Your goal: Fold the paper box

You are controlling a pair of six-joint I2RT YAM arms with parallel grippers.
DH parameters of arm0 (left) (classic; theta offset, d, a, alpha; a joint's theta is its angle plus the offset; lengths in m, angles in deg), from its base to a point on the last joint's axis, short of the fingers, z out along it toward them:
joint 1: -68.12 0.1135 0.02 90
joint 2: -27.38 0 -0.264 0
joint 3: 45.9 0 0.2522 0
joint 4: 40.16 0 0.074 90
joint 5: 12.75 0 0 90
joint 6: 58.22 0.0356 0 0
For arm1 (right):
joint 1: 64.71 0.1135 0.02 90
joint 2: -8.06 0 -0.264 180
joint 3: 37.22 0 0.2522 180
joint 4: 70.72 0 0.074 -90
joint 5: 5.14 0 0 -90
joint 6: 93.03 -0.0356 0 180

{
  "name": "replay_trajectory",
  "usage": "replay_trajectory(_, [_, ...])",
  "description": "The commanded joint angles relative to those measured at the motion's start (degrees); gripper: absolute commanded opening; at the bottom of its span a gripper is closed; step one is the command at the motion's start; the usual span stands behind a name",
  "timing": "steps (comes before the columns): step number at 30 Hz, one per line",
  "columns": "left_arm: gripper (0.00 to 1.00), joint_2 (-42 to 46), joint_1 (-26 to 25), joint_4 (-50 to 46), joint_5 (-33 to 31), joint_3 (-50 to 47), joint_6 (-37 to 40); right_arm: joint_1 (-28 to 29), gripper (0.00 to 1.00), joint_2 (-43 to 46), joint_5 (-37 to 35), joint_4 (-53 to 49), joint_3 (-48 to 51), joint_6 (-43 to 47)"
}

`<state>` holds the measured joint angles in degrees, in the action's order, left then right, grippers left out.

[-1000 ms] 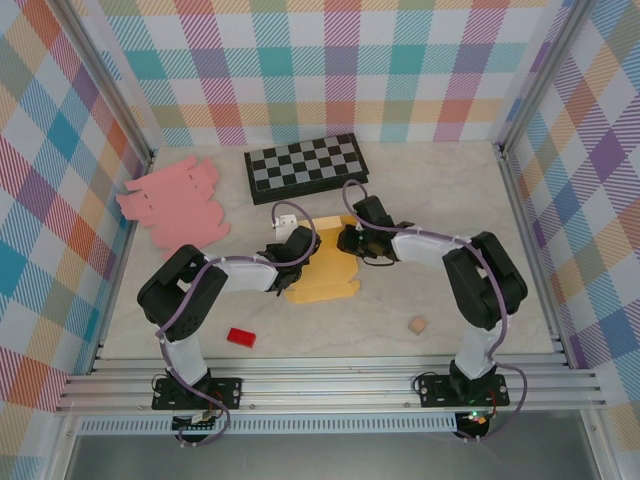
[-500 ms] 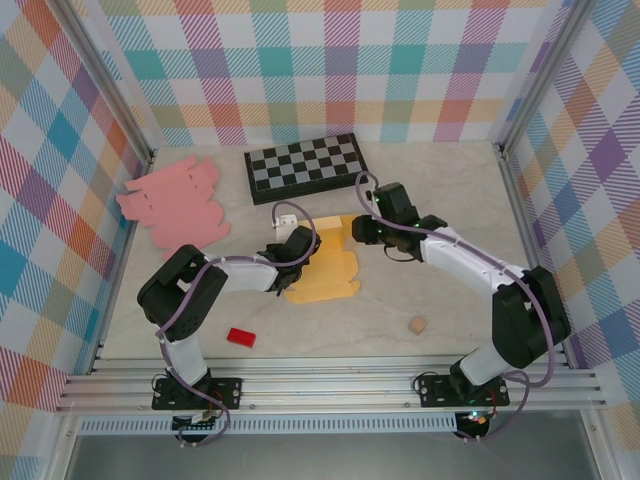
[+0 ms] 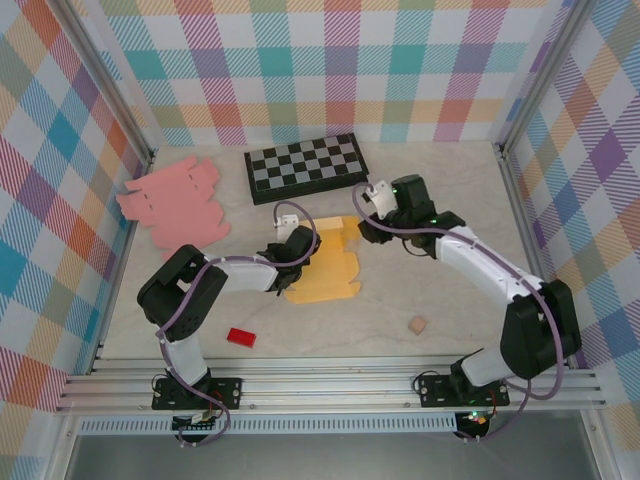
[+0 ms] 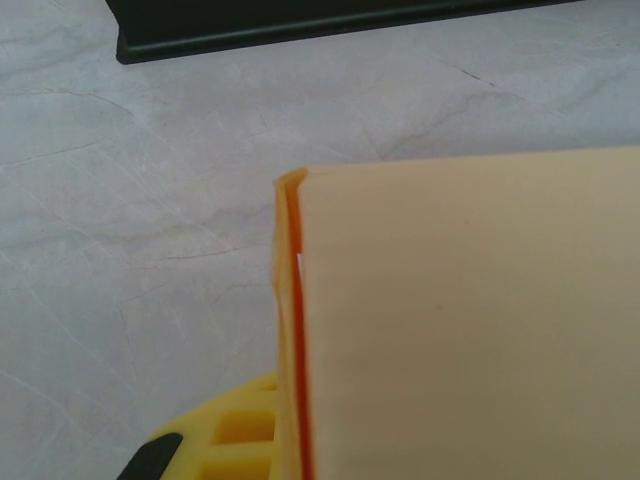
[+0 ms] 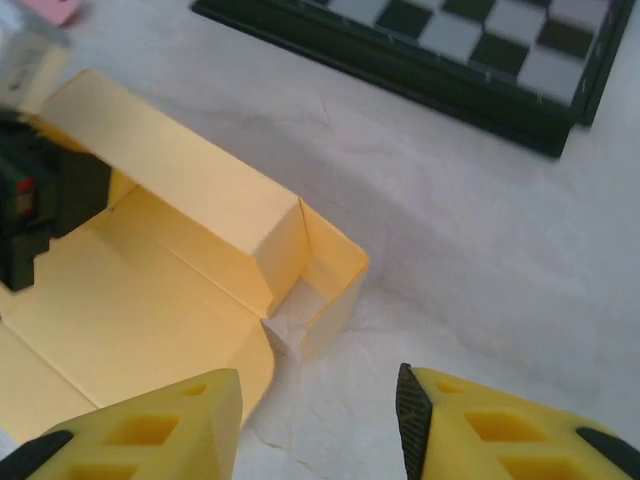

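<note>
The paper box [image 3: 325, 262] is a yellow-orange sheet, partly folded, in the middle of the table. My left gripper [image 3: 290, 250] is shut on its left wall. In the left wrist view that raised panel [image 4: 470, 320] stands against one yellow finger [image 4: 225, 435]. My right gripper [image 3: 371, 226] hovers open just right of the box's far right corner, holding nothing. From the right wrist, its fingers [image 5: 160, 430] are apart over bare table, and the box's floor [image 5: 140, 300] and an upright corner flap [image 5: 335, 285] lie ahead of them.
A folded chessboard [image 3: 305, 167] lies behind the box. A flat pink box blank [image 3: 172, 200] rests at the far left. A red block [image 3: 240, 337] and a small tan cube [image 3: 417, 325] sit near the front. Metal frame rails line the table sides.
My right gripper has let go of the box's right side, opened, and pulled away to the right and back. The left gripper and the box have stayed put.
</note>
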<state>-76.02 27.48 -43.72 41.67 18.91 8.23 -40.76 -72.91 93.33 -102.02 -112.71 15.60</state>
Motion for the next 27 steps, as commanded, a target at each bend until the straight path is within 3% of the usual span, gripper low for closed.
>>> replay_trajectory(1, [0.05, 1.3, -0.7, 0.5, 1.9, -1.6, 3.4, -3.5, 0.47, 1.6, 13.0, 3.4, -1.0, 19.8])
replay_trajectory(9, [0.05, 1.5, -0.7, 2.7, 3.0, -2.4, 5.7, -8.1, 0.48, -4.0, 18.3, 1.1, -2.5, 32.2])
replay_trajectory(14, [0.06, 1.4, -0.6, 4.3, 4.2, -2.9, 6.9, -9.7, 0.48, -12.2, 19.6, -0.8, -6.8, 38.4])
replay_trajectory(22, [0.06, 1.5, -0.7, 4.7, 5.3, -2.7, 7.8, -9.9, 0.49, -20.5, 22.9, -8.3, -11.6, 49.9])
replay_trajectory(27, [0.06, 1.4, -0.7, 4.9, 5.6, -2.5, 8.1, -9.7, 0.49, -22.0, 22.7, -7.5, -10.3, 51.3])
